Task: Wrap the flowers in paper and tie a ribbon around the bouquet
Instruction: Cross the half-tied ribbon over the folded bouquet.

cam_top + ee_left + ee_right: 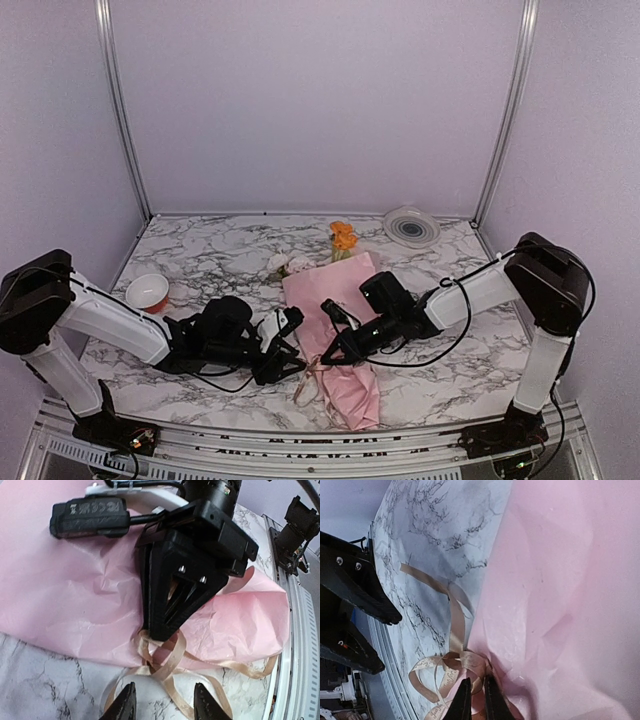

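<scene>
The bouquet (335, 310) lies in the middle of the table as a pink paper (65, 590) cone. An orange bloom (343, 238) and pale roses (290, 265) of the flowers show at its far end. The tan ribbon (167, 662) is knotted in loops at the cone's left edge (455, 662). My right gripper (477, 700) reaches over the paper, its jaws almost together, pinching a loop at the knot. My left gripper (165, 702) is open just left of the knot, low over the marble, with loose ribbon loops lying between its fingertips (125, 705).
A round white-grey disc (411, 226) sits at the back right. A small white bowl, orange inside (147, 292), stands at the left, beside my left arm. The metal frame rail (300, 630) runs along the near table edge, close to the cone's narrow end (362, 410).
</scene>
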`<state>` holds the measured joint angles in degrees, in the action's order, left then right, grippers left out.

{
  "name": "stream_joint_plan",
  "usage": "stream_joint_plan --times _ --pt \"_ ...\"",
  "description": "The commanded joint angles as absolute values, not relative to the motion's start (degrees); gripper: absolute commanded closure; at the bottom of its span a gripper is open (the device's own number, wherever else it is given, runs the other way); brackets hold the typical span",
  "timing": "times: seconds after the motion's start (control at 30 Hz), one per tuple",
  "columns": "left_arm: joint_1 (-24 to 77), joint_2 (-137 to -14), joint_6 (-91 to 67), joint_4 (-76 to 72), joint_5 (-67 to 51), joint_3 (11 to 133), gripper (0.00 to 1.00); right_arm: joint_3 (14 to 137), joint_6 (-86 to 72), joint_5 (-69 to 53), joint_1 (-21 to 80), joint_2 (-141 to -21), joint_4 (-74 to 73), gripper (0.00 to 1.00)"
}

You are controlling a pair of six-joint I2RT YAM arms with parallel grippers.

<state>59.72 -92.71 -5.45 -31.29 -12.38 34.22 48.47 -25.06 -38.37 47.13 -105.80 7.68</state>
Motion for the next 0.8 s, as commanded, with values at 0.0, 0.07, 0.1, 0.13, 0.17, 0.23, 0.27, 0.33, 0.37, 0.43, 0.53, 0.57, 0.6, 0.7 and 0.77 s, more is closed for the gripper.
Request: stream_joint_plan --times 0.0,0.07,0.1,0.13,0.17,0.23,0.27,0.33,0.37,0.43,0.53,0.57,0.6,0.7,0.77 --pt "64.3 -88.4 -8.5 -30.7 -5.2 30.1 0.61 49.4 -25.7 -33.8 47.7 -105.9 7.2 0.89" --pt "66.4 -86.5 -8.3 -29.9 -3.2 28.7 0.61 49.3 -25.8 -32.2 49.6 -105.5 6.9 0.89" --pt "67.5 -85.6 -7.8 -29.2 -2.3 28.1 0.6 49.2 -25.9 -31.4 50.0 -105.2 6.8 0.89" --pt "68.7 -85.0 -6.9 -28.1 -1.4 27.7 0.59 49.1 -26.0 -30.5 50.2 -104.8 6.6 0.89" --pt "70.1 -84.8 -5.6 -26.7 -0.7 27.7 0.57 49.0 -26.0 -29.5 50.3 -104.5 6.3 0.89" --pt "72.5 -85.3 -3.0 -23.7 0.8 28.5 0.55 49.0 -26.1 -27.5 50.6 -103.8 5.8 0.89" --pt "73.3 -86.0 -2.0 -22.4 1.4 29.2 0.54 49.0 -26.2 -26.9 50.7 -103.6 5.8 0.89" --pt "73.9 -87.9 -0.5 -19.7 2.8 31.0 0.53 49.2 -26.2 -26.4 51.0 -103.5 5.8 0.89" --pt "74.0 -88.9 0.0 -18.3 3.8 31.9 0.53 49.5 -26.1 -26.1 51.0 -103.5 5.8 0.89" --pt "74.0 -91.0 0.7 -15.7 5.2 33.5 0.54 50.1 -26.0 -25.5 51.2 -103.5 5.3 0.89" --pt "74.1 -93.3 1.7 -14.9 7.3 34.9 0.55 50.3 -25.7 -25.0 51.6 -103.3 5.2 0.89" --pt "74.2 -94.2 1.9 -14.4 9.2 35.7 0.55 50.5 -25.6 -24.8 51.8 -103.3 5.0 0.89" --pt "74.2 -95.2 2.1 -13.5 10.4 36.9 0.55 50.6 -25.6 -24.7 51.8 -103.3 4.8 0.89" --pt "74.3 -98.2 3.1 -9.8 9.2 40.5 0.55 50.9 -25.6 -24.1 52.2 -102.9 4.3 0.89" --pt "74.6 -98.8 2.9 -8.9 9.1 40.3 0.55 50.8 -25.6 -23.5 52.4 -102.2 4.4 0.89"
